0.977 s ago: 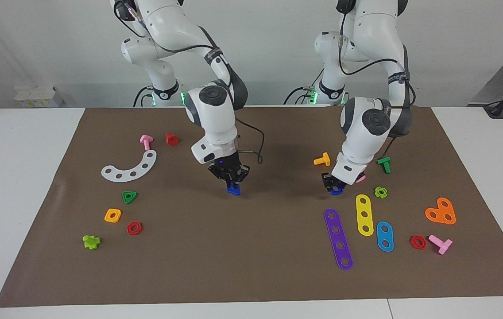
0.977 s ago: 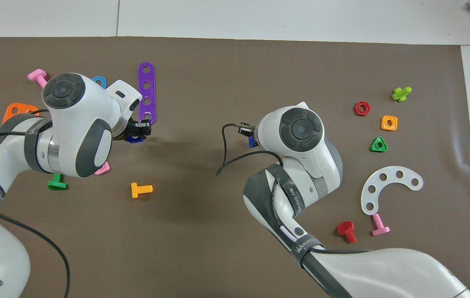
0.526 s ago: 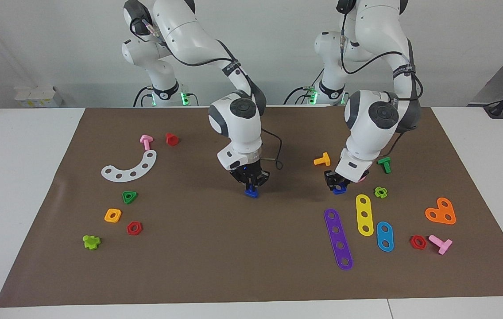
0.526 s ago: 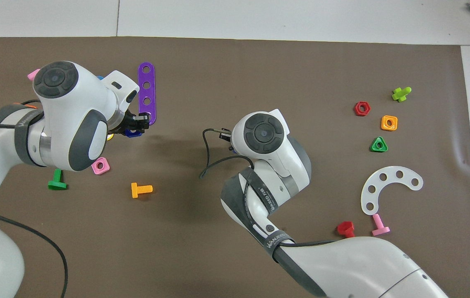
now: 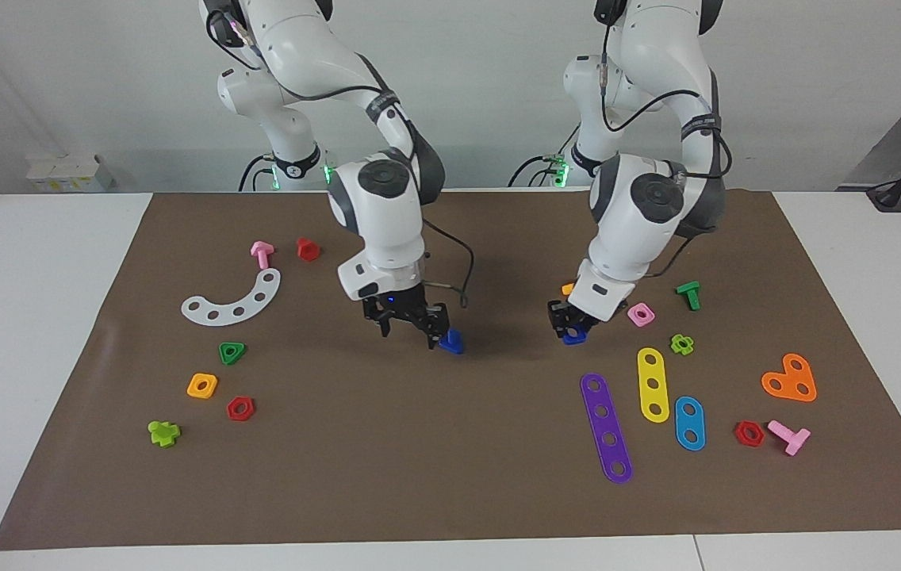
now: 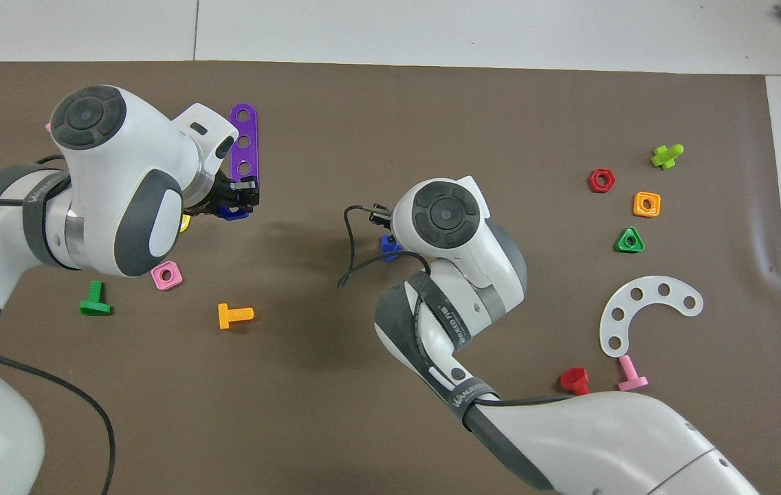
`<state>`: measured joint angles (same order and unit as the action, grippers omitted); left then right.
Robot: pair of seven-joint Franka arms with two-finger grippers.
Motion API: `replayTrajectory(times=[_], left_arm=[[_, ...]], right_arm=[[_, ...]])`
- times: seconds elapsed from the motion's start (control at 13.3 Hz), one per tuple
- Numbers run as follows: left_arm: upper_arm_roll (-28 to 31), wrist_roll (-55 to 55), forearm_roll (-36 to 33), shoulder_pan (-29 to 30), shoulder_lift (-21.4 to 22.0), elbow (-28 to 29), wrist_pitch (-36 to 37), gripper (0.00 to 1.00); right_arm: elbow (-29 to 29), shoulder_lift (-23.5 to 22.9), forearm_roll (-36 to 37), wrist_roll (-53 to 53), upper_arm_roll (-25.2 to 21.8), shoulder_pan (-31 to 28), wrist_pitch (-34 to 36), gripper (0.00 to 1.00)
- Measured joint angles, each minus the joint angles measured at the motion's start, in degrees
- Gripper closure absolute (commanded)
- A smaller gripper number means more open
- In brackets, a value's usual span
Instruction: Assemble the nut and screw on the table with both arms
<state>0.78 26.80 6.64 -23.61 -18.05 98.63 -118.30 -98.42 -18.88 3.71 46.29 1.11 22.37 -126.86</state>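
Observation:
The dark blue screw sits on the brown mat near the table's middle; it also shows in the overhead view. My right gripper is low over the mat just beside the screw, toward the right arm's end, with its fingers spread and empty. In the overhead view it is hidden under its own wrist. My left gripper is shut on the dark blue nut and holds it above the mat, over the near end of the purple strip. The nut also shows in the overhead view.
A pink square nut, a green bolt, an orange bolt, and yellow and light blue strips lie around the left gripper. A white curved strip, a green triangular nut and other small parts lie toward the right arm's end.
My right gripper has opened, left the screw on the mat and shifted toward the right arm's end. My left gripper has carried the nut a little toward the table's middle.

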Motion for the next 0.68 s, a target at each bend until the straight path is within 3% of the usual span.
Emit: replayTrajectory(times=[0.38, 0.68], left_arm=[[0.03, 13.86, 0.01, -9.25, -4.54, -4.30, -2.21, 1.00], [-0.01, 19.37, 0.01, -12.73, -8.58, -7.19, -5.96, 1.00]], right_arm=[[-5.87, 13.83, -3.45, -22.38, -0.11, -15.36, 9.59, 0.00], [-6.57, 20.69, -4.17, -33.87, -0.18, -23.17, 15.67, 0.00]])
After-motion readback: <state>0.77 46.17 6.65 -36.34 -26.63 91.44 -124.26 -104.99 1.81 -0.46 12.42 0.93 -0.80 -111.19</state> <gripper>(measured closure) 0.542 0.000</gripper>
